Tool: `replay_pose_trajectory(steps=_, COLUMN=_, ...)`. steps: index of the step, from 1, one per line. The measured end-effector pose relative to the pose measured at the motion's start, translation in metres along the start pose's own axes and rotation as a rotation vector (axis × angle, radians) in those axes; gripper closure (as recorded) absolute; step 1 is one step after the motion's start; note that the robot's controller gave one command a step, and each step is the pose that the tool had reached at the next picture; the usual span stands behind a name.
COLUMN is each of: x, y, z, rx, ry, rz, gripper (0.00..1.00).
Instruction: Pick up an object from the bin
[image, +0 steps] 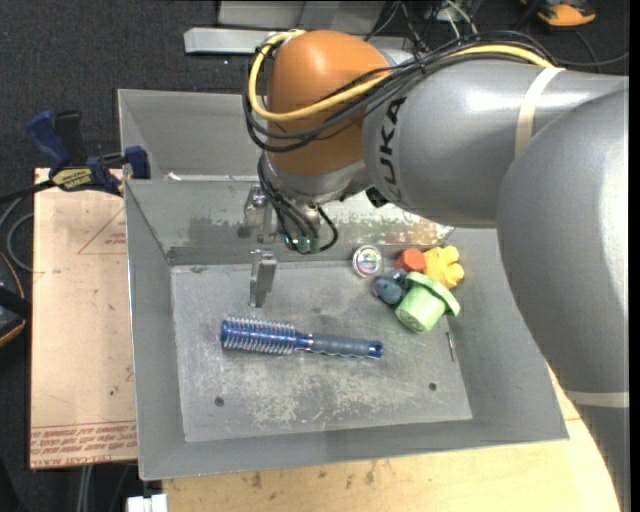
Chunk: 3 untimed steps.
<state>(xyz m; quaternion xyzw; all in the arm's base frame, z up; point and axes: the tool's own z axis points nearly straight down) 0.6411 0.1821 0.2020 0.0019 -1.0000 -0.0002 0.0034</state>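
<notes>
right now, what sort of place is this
Most likely a robotics lab's grasping test station: a KUKA arm reaches over a grey metal bin holding a blue hairbrush and a small heap of plastic toys.

Clutter in my bin: a green cylindrical toy, w/ a yellow piece just above-right, orange piece just above, dark blue lump touching its left, small round disc near, upper left.

The grey metal bin below me looks matt and scuffed. The blue plastic hairbrush gleams. My rounded orange wrist cover is smooth and glossy.
</notes>
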Motion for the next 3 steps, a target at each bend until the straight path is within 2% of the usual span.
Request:
replay_pose_trajectory(steps=1, x=0.027, y=-0.058, z=0.129, rx=-0.006, ry=-0.021, rz=-0.189, gripper=0.00)
replay_pose_trajectory(steps=2, x=0.025, y=-0.058, z=0.126, rx=-0.004, ry=-0.027, rz=-0.189, gripper=1.00)
replay_pose_trajectory(steps=3, x=0.018, y=-0.067, z=-0.033, rx=0.000, ry=-0.018, rz=-0.224, gripper=1.00)
